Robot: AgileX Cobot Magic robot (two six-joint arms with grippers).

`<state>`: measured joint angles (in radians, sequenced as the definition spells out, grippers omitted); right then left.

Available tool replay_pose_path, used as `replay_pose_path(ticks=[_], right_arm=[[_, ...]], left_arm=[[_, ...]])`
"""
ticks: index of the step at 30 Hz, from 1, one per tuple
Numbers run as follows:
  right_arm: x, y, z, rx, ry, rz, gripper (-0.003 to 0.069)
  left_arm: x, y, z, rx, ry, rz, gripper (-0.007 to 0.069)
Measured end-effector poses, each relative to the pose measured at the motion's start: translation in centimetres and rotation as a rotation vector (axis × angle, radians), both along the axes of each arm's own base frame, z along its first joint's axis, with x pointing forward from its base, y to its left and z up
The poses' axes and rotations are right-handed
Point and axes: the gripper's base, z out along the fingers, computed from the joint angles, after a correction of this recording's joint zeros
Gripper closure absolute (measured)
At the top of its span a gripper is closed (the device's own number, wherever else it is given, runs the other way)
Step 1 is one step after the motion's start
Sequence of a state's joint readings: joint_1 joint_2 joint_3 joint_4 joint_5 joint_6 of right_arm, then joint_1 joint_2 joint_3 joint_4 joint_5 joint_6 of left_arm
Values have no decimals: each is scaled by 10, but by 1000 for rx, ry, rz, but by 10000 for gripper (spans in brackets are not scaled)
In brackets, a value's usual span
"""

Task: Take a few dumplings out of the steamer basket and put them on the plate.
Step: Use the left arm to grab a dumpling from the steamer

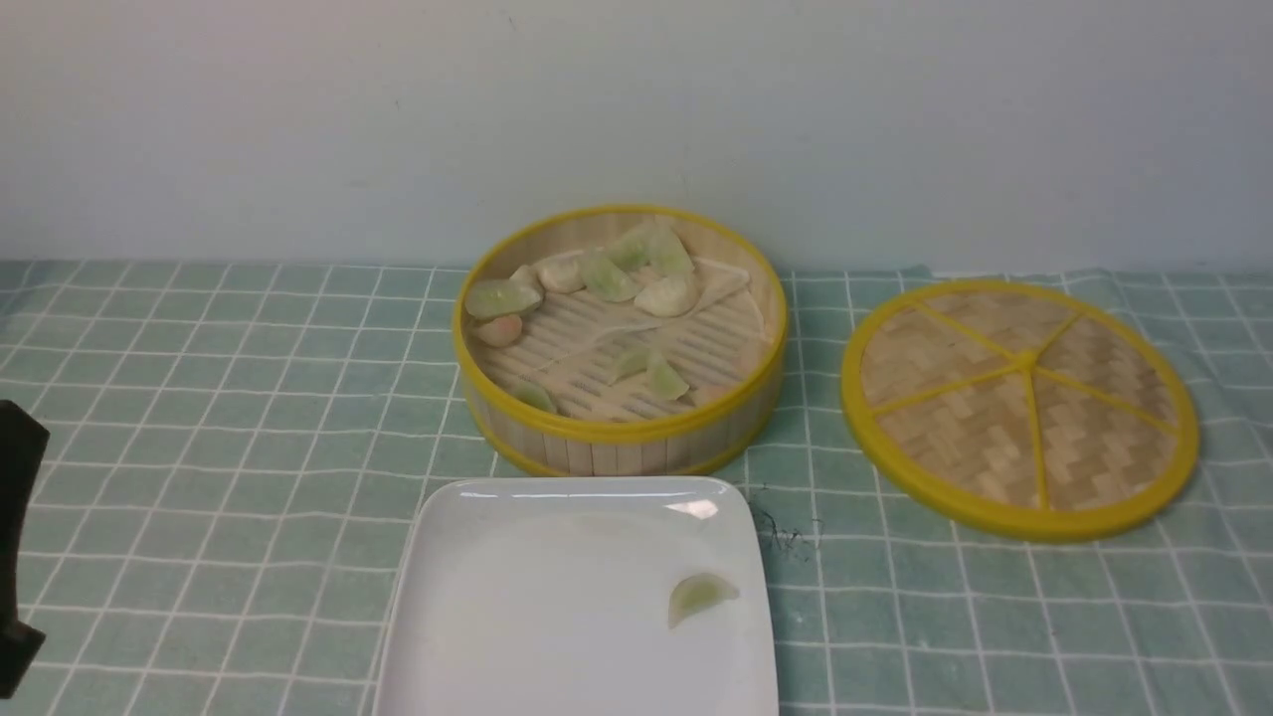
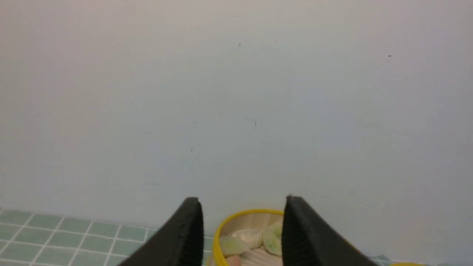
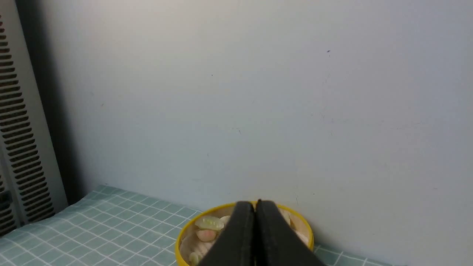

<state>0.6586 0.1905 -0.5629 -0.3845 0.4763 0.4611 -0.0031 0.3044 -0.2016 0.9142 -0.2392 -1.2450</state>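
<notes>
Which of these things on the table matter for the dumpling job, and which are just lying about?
Part of the job: dumplings, steamer basket, plate holding one dumpling.
Just lying about: woven lid, checked tablecloth.

Staged tabletop setup: checked cloth (image 1: 199, 398), bare wall (image 1: 298, 119).

Plate (image 1: 517, 597) near edge off-frame; dark shape (image 1: 12, 517) at left, poss. arm.

Woven yellow-rimmed lid (image 1: 1019, 408) is laid flat on green checked cloth (image 1: 249, 398), right side. Pale wall (image 1: 636, 119) is seen behind. Slotted vent panel (image 3: 18, 147) is seen at the cloth's edge.
</notes>
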Motion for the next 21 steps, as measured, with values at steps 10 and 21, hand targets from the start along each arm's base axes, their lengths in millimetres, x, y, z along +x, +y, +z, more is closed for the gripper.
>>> replay_pose_path(ticks=[10, 21], right_arm=[[8, 6, -3, -32, 46, -5, 672], [9, 6, -3, -39, 51, -8, 672]], left_arm=[[41, -6, 64, 63, 18, -61, 631], [142, -20, 37, 537, 311, -286, 631]])
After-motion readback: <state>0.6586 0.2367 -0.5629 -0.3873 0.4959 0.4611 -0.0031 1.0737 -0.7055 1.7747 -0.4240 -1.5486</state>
